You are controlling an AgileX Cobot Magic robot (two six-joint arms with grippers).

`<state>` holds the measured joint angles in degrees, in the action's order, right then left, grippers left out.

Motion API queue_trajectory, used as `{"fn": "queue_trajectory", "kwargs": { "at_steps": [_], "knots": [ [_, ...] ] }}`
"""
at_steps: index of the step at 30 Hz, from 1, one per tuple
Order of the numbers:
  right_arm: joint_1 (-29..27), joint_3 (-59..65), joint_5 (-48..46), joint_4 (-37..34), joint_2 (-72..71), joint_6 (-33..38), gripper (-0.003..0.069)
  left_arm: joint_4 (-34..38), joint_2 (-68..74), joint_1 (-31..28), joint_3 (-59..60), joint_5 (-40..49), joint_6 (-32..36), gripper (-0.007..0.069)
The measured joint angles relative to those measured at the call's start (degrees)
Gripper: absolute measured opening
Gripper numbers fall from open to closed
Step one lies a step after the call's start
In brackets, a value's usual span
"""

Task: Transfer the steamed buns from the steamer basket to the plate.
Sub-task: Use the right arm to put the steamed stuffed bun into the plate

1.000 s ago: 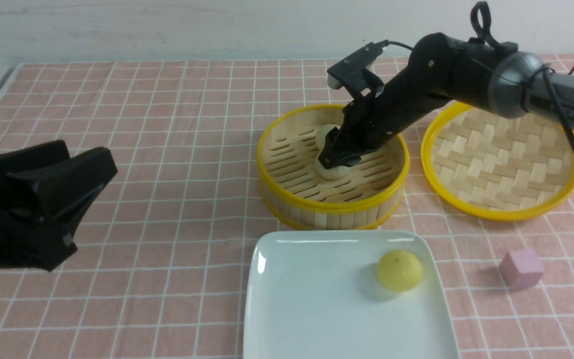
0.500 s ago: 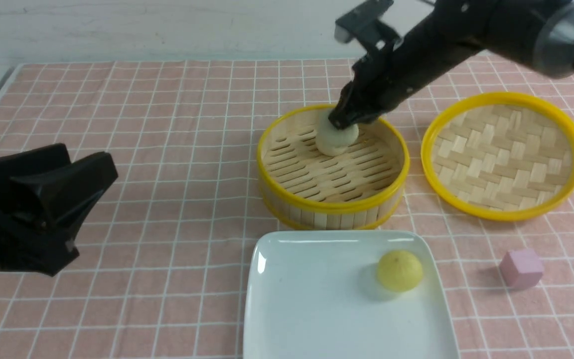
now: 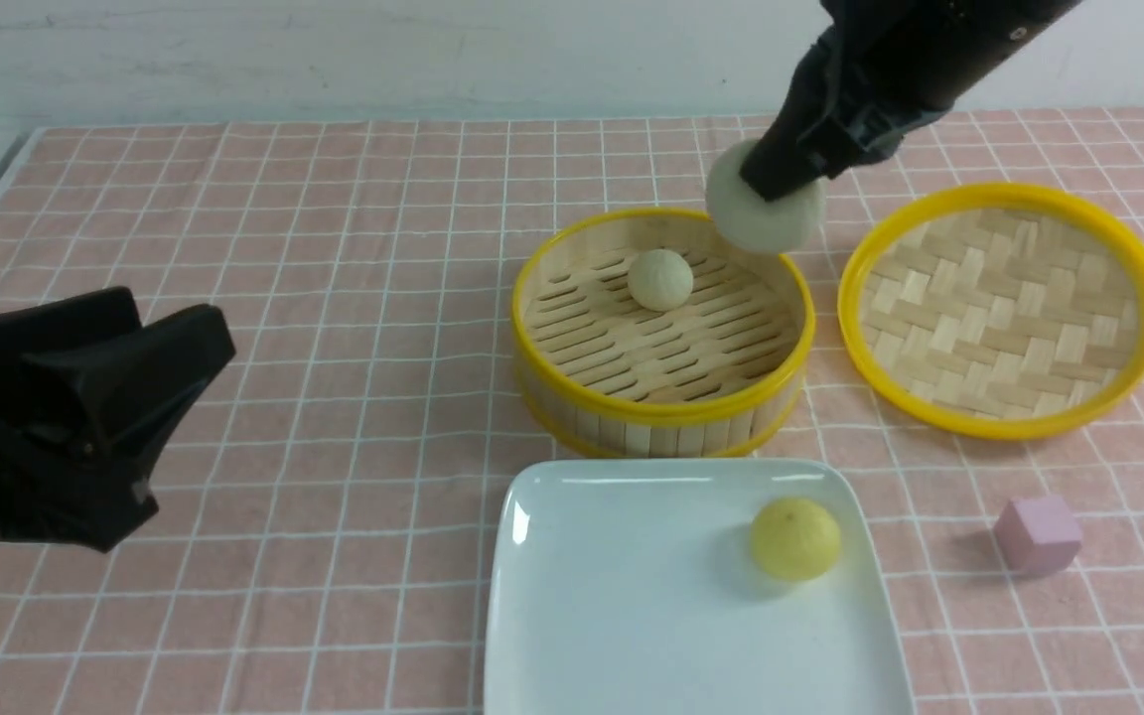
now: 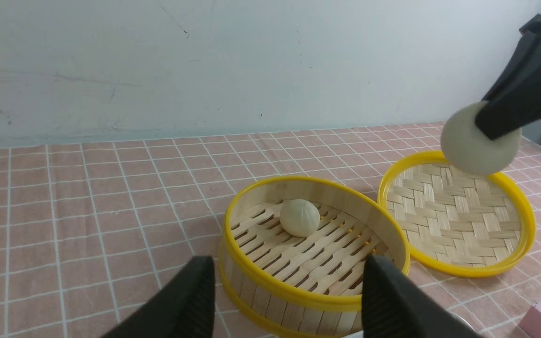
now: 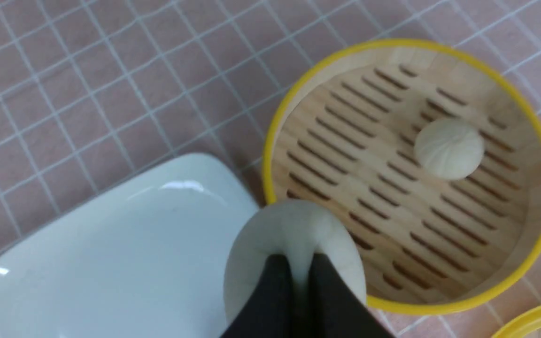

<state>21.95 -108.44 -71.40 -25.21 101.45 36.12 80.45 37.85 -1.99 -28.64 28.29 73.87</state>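
My right gripper (image 3: pixel 779 186) is shut on an off-white steamed bun (image 3: pixel 766 214), pinching its soft top, and holds it in the air above the far right rim of the steamer basket (image 3: pixel 664 404). The right wrist view shows the pinched bun (image 5: pixel 294 239) squeezed between the black fingertips (image 5: pixel 277 272). A second off-white bun (image 3: pixel 660 279) lies on the basket's slats. A pale yellow bun (image 3: pixel 795 538) rests on the white plate (image 3: pixel 612 596) in front of the basket. My left gripper (image 4: pixel 289 286) stands open and empty, high at the left, well apart from the basket.
The shallow woven lid (image 3: pixel 1004 308) with a yellow rim lies right of the basket. A pink cube (image 3: pixel 1038 534) sits on the pink checked cloth right of the plate. A pale wall runs behind the table.
The right gripper closed on a bun inside the basket and lifted it up and to the right, out of the basket. One bun stayed on the slats. The left arm did not move.
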Motion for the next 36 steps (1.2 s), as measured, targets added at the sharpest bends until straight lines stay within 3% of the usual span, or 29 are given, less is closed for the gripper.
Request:
{"fn": "queue_trajectory", "kwargs": {
  "at_steps": [8, 17, 25, 36],
  "knots": [
    [0.00, 10.77, 0.06, -1.86, 0.06, 0.17, 0.0025, -0.02, 0.00, 0.00, 0.00, 0.00, 0.00, 0.0437],
    [0.00, 26.45, 3.92, -7.09, 0.73, 8.83, 0.0025, -0.06, 0.00, 0.00, 0.00, 0.00, 0.00, 0.0436],
    [0.00, 29.14, 6.49, -15.25, 4.93, 17.44, 0.0025, -0.06, 0.00, 0.00, 0.05, 0.00, 0.00, 0.0436],
    [0.00, 29.14, 12.72, -15.35, 10.64, 20.50, 0.0025, -0.06, 0.00, 0.00, 0.05, 0.00, 0.00, 0.0436]
  ]
}}
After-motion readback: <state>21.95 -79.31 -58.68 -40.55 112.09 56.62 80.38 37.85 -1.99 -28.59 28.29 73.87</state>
